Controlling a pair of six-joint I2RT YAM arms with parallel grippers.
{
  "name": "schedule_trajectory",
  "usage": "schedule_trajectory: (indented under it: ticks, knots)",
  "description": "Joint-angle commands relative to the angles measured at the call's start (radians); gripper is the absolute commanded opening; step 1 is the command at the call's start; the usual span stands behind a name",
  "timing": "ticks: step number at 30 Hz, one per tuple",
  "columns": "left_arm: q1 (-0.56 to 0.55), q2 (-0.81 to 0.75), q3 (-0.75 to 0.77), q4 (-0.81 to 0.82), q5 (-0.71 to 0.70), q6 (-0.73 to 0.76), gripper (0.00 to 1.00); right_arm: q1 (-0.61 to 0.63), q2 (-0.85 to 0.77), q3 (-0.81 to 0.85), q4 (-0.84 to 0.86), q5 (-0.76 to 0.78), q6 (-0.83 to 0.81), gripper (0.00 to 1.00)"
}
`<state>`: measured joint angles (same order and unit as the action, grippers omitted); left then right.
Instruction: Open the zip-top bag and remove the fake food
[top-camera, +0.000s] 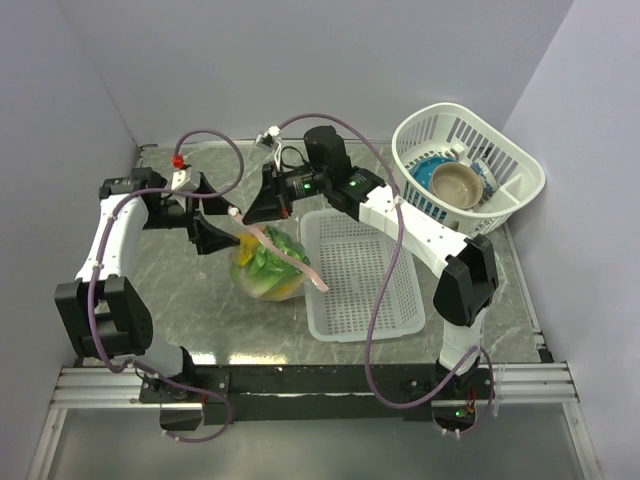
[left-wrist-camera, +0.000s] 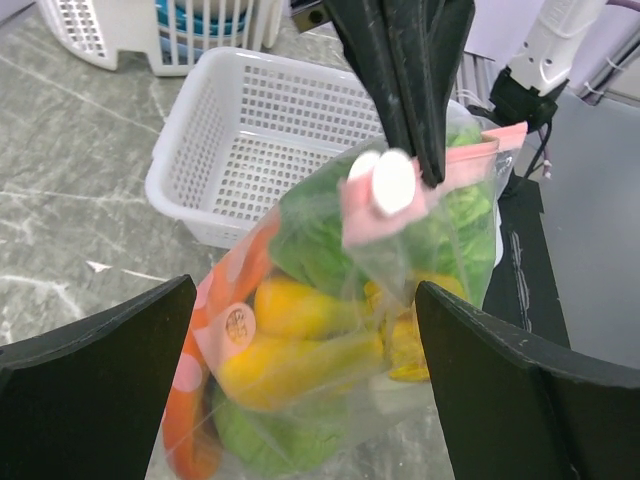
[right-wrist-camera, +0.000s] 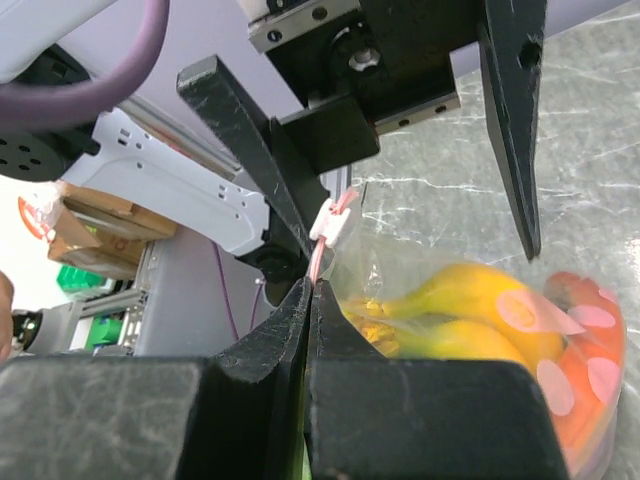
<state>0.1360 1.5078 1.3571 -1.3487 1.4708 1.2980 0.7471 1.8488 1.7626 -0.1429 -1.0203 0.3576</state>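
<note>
The clear zip-top bag (top-camera: 268, 264) sits mid-table, held up by its pink zip strip (left-wrist-camera: 400, 195). My right gripper (right-wrist-camera: 312, 298) is shut on that strip just below the white slider (right-wrist-camera: 335, 222). Its black fingers (left-wrist-camera: 405, 80) come down from above in the left wrist view. My left gripper (left-wrist-camera: 305, 400) is open, with one finger on each side of the bag's lower half and touching nothing. The fake food is inside the bag: green lettuce (left-wrist-camera: 320, 235), yellow banana (left-wrist-camera: 300, 355) and a long orange-red piece (left-wrist-camera: 190, 430).
A white perforated tray (top-camera: 360, 275) lies right beside the bag on its right. Behind it, at the back right, a white basket (top-camera: 500, 150) holds a blue bowl (top-camera: 425, 178) and a tan bowl (top-camera: 458, 183). Walls close in the left, back and right.
</note>
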Motion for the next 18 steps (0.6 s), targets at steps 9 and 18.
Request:
schedule_trajectory:
  ticks: [9,18]
  knots:
    - [-0.030,-0.037,0.085,-0.027,0.161,-0.034,0.99,0.015,-0.022,0.061,0.029,-0.049,-0.016,0.00]
    - [0.019,-0.044,0.129,-0.009,0.183,0.013,0.99,0.020,-0.031,0.072,0.014,-0.072,-0.019,0.00]
